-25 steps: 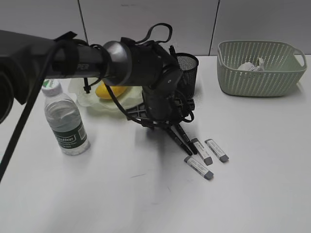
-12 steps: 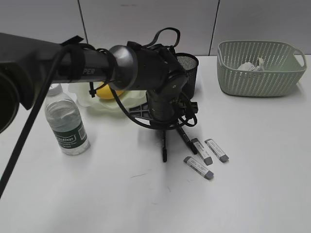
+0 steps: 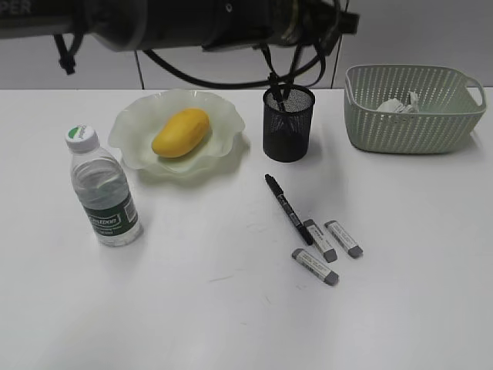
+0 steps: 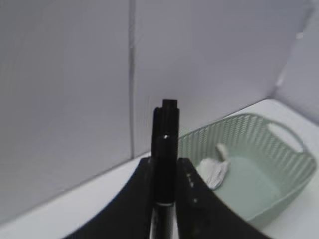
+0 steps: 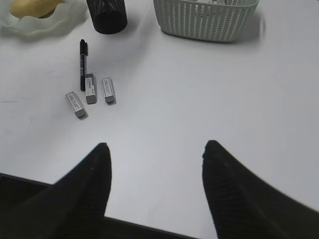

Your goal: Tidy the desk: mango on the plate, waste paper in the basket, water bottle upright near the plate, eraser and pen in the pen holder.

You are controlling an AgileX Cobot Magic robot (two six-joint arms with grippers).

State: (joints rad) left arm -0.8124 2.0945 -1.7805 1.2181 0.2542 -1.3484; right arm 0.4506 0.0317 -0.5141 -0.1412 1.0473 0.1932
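Waste paper (image 3: 398, 105) sits half hidden behind basket (image 3: 416, 116) wall.

left arm (image 3: 192, 19) lifted, apparently carrying pen (image 4: 164, 164)

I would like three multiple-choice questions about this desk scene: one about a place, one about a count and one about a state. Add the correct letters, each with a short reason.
1. Where does the mango lie?
A) in the basket
B) on the plate
C) beside the water bottle

2. How many erasers lie on the desk?
A) two
B) three
C) five

3. What is the state of the left gripper?
A) open and empty
B) shut on an eraser
C) shut on a black pen

Answers:
1 B, it rests in the ruffled green dish.
2 B, three lie by the loose pen.
3 C, the left wrist view shows the pen clamped.
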